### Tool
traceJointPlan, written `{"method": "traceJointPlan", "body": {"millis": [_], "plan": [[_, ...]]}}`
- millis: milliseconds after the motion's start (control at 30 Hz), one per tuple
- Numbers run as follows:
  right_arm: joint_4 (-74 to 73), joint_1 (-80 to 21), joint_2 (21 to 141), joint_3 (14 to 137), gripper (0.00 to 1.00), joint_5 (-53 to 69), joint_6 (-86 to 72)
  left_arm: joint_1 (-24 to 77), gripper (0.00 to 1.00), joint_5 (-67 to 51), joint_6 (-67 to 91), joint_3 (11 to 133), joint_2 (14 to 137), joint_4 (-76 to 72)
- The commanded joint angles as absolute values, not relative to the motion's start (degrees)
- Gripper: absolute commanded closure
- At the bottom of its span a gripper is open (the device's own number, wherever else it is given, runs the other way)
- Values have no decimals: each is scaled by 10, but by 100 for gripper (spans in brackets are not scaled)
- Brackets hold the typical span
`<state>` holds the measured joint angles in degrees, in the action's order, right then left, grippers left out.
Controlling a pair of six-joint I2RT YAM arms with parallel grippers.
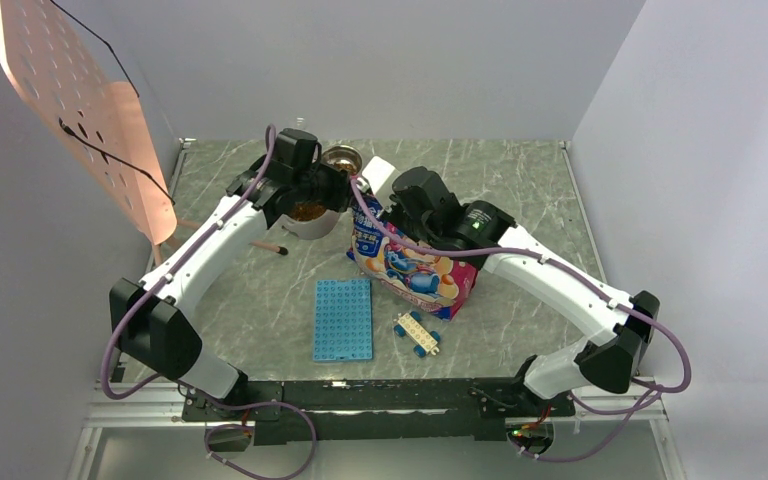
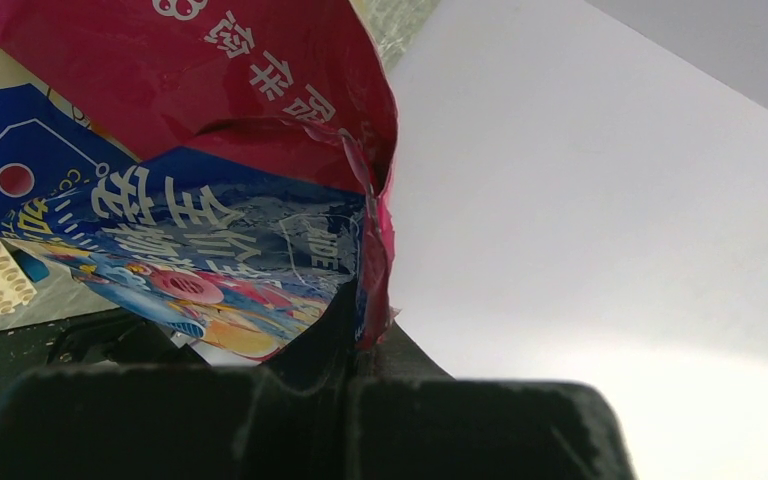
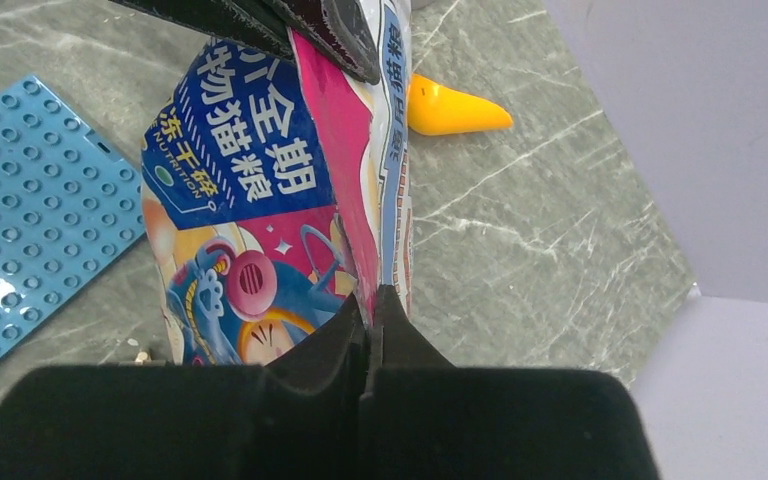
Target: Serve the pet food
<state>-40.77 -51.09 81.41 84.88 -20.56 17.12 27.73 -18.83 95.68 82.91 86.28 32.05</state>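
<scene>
The pet food bag [image 1: 415, 265], glossy pink-red, white and blue with cartoon print, stands tilted mid-table between both arms. My left gripper [image 2: 370, 335] is shut on the bag's red top edge [image 2: 375, 200]. From the other side, my right gripper [image 3: 370, 300] is shut on a side seam of the bag [image 3: 260, 200]. The left gripper's dark fingers [image 3: 345, 40] show at the top of the right wrist view, pinching the bag's upper rim. Brown kibble [image 1: 308, 211] lies in a bowl under the left wrist. The bag's contents are hidden.
A shiny steel bowl [image 1: 340, 158] sits behind the left wrist. A yellow scoop [image 3: 450, 110] lies on the marble table beyond the bag. A blue studded baseplate [image 1: 343, 318] and a small brick piece [image 1: 417, 332] lie in front. A copper pegboard [image 1: 70, 100] leans at the left.
</scene>
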Motion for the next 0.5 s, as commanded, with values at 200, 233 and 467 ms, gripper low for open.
{"method": "traceJointPlan", "body": {"millis": [200, 233, 467], "plan": [[-413, -504, 720, 845, 44, -224, 147, 276, 79, -212, 961, 842, 833, 298], [-422, -504, 715, 854, 42, -221, 139, 275, 74, -215, 960, 844, 834, 300], [-502, -505, 666, 902, 10, -222, 67, 276, 44, -225, 941, 859, 829, 337]]}}
